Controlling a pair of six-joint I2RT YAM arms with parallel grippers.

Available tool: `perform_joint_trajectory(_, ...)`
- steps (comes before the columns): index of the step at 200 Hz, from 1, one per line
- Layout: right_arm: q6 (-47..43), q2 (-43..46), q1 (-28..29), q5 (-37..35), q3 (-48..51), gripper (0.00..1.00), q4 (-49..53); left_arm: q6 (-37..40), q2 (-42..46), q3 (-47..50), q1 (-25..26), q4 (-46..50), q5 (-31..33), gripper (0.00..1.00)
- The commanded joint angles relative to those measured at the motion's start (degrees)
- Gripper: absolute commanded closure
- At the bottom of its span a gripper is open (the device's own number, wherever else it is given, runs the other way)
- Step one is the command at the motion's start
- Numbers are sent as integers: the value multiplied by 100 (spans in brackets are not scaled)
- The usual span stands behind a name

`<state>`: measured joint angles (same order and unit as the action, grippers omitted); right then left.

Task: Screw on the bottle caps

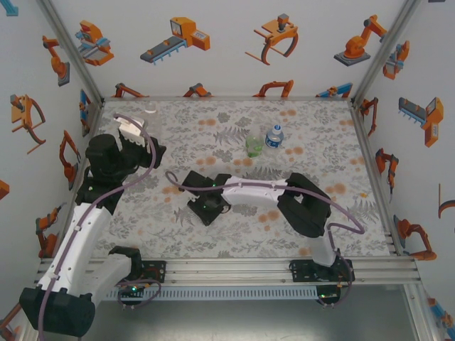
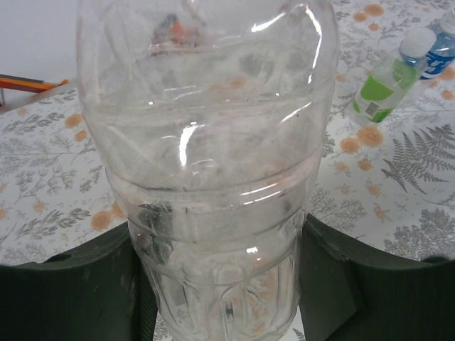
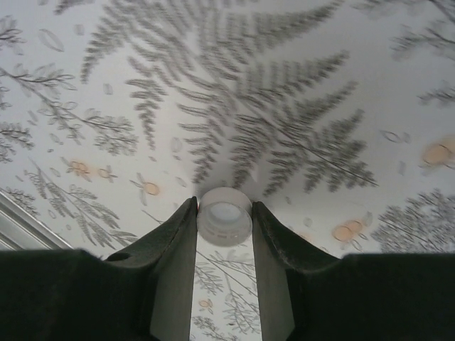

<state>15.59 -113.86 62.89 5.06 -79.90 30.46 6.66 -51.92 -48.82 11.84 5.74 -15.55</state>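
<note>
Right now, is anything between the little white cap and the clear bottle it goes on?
Nothing visible. The right claw holds the cap, the left claw the clear bottle, with bare patterned table between; the green bottle and blue-label bottle stand off to the side.

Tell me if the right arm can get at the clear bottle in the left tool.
Probably yes: the right tool, shut on a cap, is mid-table, with open tablecloth between it and the clear bottle the left tool holds.
</note>
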Motion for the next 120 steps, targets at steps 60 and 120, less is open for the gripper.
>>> perform_joint_trajectory(60, 560, 1408, -1612, -287, 1349, 74, -331, -363, -1033, -479, 14, -3, -2215, 100)
perform_joint_trajectory(120, 922, 1977, -2687, -315, 2374, 72, -718, -262, -1574, -712, 515, 234, -2783, 100)
